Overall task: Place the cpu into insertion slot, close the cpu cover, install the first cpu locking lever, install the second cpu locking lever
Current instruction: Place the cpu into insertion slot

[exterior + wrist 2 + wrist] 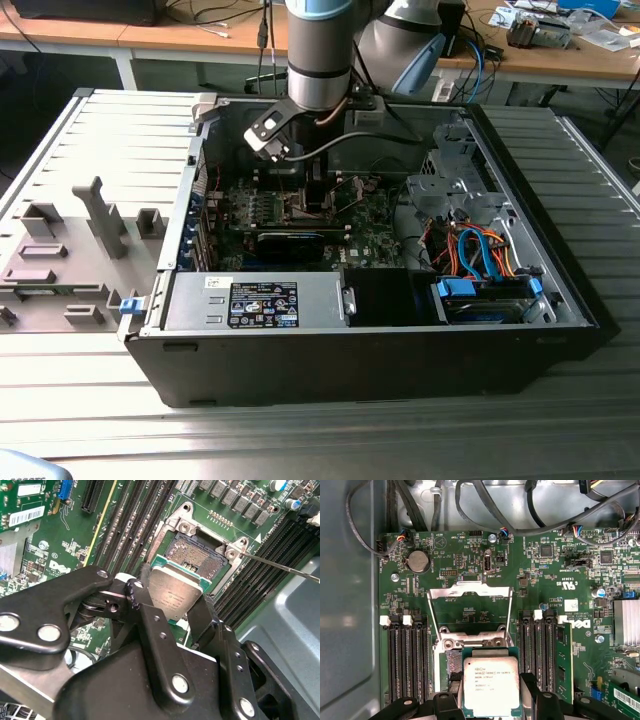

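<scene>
Fingers (pixel 150 625) of the gripper (pixel 170 600) are clamped on the cpu (pixel 175 592), one on each opposite edge, silver top up; same grip in the first wrist view, cpu (pixel 491 685) between both fingers. Count: two fingers, one cpu. Step in hand, as I judge it: the first one, placing the cpu, not yet seated. Just beyond the fingertips sits the insertion slot (pixel 195 555). Its pin field is partly bare and the chip hangs over its nearer part, offset rather than squared up; whether a chip edge touches the rim I cannot tell. Finishing the placement calls, by my reading, for lining the chip's edges up with the socket frame, keeping it flat, lowering without sliding across the pins, then letting go gently. One slot. Further beyond the fingertips the cpu cover (pixel 470 591) stands swung up and open, so closing is not done; one cover. One thin lever rod (pixel 280 565) sticks out free to one side of the fingers, unlatched. Either side of the fingers run black memory slots (pixel 407 660), two banks. Farthest out on the green circuit board (pixel 470 550): one round coin cell (pixel 418 561).
</scene>
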Robot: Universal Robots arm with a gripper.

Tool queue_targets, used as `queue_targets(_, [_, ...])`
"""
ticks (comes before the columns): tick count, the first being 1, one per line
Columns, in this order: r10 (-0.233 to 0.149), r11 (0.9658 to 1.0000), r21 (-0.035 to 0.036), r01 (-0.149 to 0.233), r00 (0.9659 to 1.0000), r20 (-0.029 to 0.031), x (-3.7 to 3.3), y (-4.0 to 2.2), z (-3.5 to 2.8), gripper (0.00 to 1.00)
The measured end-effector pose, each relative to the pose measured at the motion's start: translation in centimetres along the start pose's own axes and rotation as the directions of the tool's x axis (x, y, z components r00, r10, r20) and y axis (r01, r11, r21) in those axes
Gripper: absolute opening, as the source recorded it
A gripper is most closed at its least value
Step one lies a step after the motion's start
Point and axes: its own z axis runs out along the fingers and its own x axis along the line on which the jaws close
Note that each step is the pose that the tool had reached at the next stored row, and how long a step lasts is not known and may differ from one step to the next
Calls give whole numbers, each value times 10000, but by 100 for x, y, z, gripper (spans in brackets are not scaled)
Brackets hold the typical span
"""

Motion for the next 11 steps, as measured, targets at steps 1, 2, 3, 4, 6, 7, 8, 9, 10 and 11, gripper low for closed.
queue_targets(1, [1, 10000, 0, -1, 10000, 1, 2, -1, 4, 55])
queue_targets(2, [1, 10000, 0, -1, 10000, 1, 4, -2, 7, 55])
queue_targets(3, [-1, 10000, 0, 1, 10000, 1, 5, -2, 9, 55])
queue_targets(4, [-16, 10000, -1, 16, 10000, -1, 13, -3, 12, 55])
queue_targets(6, [-108, 9999, 0, 108, 9999, -2, 44, -3, 15, 55])
queue_targets(7, [-147, 9999, -3, 147, 9999, -5, 55, -7, 20, 55])
queue_targets(8, [-151, 9999, -2, 151, 9999, -4, 59, -15, 28, 55])
queue_targets(9, [-146, 9999, -2, 146, 9999, -3, 64, -25, 39, 55])
queue_targets(10, [-131, 9999, -2, 131, 9999, -2, 70, -33, 45, 55])
queue_targets(11, [-119, 9999, -1, 119, 9999, -2, 77, -41, 51, 55])
